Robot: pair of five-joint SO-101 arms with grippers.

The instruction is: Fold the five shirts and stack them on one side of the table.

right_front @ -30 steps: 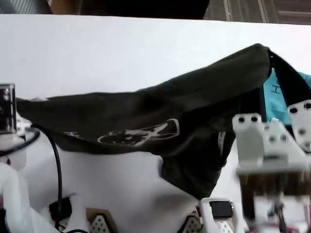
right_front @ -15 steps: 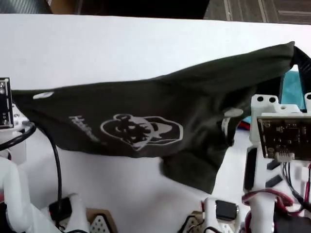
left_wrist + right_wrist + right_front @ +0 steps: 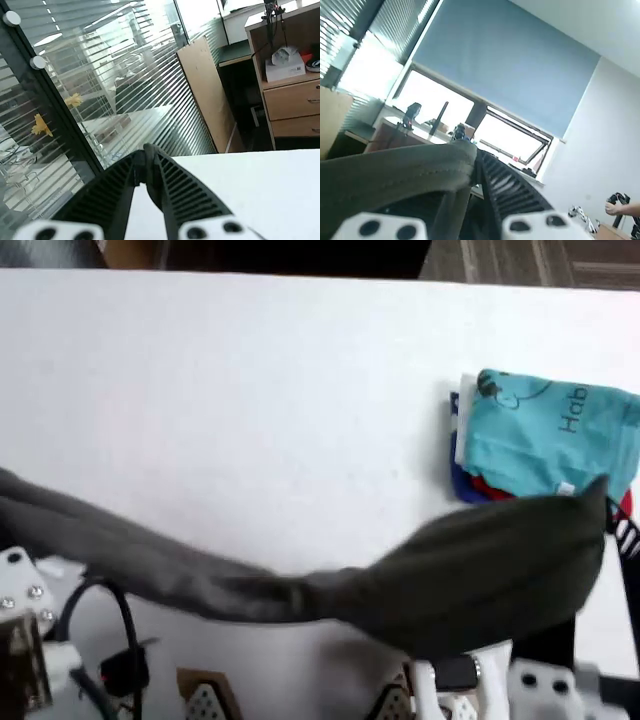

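Note:
A dark shirt [image 3: 470,575] hangs stretched in a long band over the table's front edge, from the left edge of the high view to the right side. My right gripper [image 3: 605,502] is shut on its right corner, and the cloth [image 3: 395,175] lies pinched between the ribbed fingers [image 3: 510,185]. My left gripper [image 3: 147,150] is shut, with its fingertips together and the shirt's left end rising toward it. A stack of folded shirts [image 3: 550,435], teal on top with blue, red and white under it, lies at the right of the table.
The white table [image 3: 250,370] is bare across its left and middle. Arm bases and a black cable [image 3: 120,640] crowd the front edge under the hanging shirt.
Both arms pulled the dark shirt from the table's middle toward the front edge. The printed front no longer faces the camera, and the folded stack at right has come into sight.

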